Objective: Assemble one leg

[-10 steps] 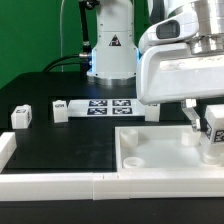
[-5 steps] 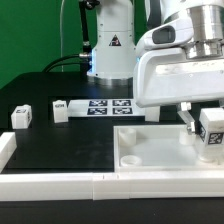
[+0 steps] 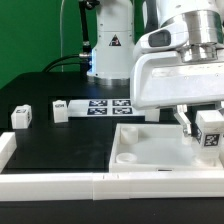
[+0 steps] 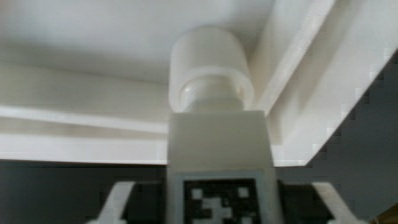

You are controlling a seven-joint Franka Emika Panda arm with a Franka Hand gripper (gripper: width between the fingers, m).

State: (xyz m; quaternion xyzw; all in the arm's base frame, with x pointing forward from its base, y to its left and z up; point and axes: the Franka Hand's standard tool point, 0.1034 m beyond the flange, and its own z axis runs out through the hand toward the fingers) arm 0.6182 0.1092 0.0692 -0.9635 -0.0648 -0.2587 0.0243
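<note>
My gripper (image 3: 205, 134) is shut on a leg (image 3: 210, 130), a small white block with a black-and-white tag. It holds the leg upright over the right part of the large white panel (image 3: 150, 152), at the exterior view's right. In the wrist view the leg (image 4: 222, 110) runs between my fingers (image 4: 125, 200), its rounded end pointing at a raised corner of the panel (image 4: 89, 100). Whether the leg's end touches the panel is hidden.
Two more loose legs (image 3: 22, 117) (image 3: 59, 110) lie on the black table at the exterior view's left. The marker board (image 3: 108, 106) lies behind the panel. A white rail (image 3: 55, 184) edges the table's front. The robot's base (image 3: 112, 50) stands at the back.
My gripper has come down a little with the leg in it and shifted slightly toward the exterior view's left. The large white panel has shifted and turned slightly; the other parts have not moved.
</note>
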